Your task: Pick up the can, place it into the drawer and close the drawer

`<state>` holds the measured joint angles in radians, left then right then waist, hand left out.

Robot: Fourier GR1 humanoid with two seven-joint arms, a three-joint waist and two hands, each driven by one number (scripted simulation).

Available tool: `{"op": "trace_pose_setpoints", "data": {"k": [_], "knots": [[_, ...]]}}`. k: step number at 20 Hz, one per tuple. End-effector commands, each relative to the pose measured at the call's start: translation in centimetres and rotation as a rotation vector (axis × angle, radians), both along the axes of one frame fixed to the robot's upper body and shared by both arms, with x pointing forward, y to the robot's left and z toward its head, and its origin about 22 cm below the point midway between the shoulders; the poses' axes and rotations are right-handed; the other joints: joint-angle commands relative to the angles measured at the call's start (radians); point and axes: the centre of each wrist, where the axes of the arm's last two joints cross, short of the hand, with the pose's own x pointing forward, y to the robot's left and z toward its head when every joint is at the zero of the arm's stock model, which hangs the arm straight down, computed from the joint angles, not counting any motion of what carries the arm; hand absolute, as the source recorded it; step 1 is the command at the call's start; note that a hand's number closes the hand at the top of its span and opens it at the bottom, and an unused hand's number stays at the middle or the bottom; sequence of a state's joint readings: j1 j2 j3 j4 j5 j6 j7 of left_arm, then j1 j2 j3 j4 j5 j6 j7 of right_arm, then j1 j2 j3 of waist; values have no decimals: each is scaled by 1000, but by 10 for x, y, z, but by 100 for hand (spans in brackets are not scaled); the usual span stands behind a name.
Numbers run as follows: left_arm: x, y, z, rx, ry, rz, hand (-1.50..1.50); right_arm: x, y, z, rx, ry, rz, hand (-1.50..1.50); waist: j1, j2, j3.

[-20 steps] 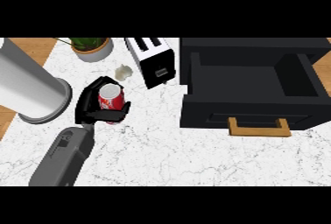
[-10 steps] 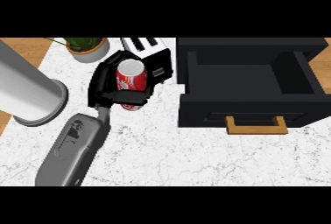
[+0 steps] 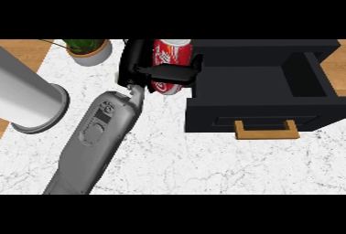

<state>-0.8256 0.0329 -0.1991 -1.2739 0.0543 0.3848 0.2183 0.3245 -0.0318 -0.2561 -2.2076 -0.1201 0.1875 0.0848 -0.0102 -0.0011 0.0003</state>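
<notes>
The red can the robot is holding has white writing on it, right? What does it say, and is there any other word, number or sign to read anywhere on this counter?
Red can, held in the left hand: white script on the side, too blurred and too hidden by the fingers to read.
Drawer, white cylinder, plant pot, grey forearm: no words, numbers or signs visible.

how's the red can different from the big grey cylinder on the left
The can is red with white lettering; the grey cylinder is plain. The can is much smaller than the cylinder. The can is held in the left hand, just left of the open drawer; the cylinder stands on the counter with nothing holding it. Both are round and cylindrical.
</notes>
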Motion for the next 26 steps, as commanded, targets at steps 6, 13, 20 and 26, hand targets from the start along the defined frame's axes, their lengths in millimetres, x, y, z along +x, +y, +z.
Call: {"op": "trace_pose_setpoints", "data": {"k": [6,13,20,26], "knots": [[18,-69,69,18,-1,12,150,18,6,7,-4,-5,20,-150,-25,6,0],[29,-79,76,56,2,5,150,13,-7,-3,-8,3,17,-150,-12,3,0],[43,-98,76,100,15,24,150,28,-3,13,-15,-13,24,-150,-35,12,1],[44,-108,75,131,7,47,150,18,-7,8,6,-5,23,-150,-48,11,2]]}}
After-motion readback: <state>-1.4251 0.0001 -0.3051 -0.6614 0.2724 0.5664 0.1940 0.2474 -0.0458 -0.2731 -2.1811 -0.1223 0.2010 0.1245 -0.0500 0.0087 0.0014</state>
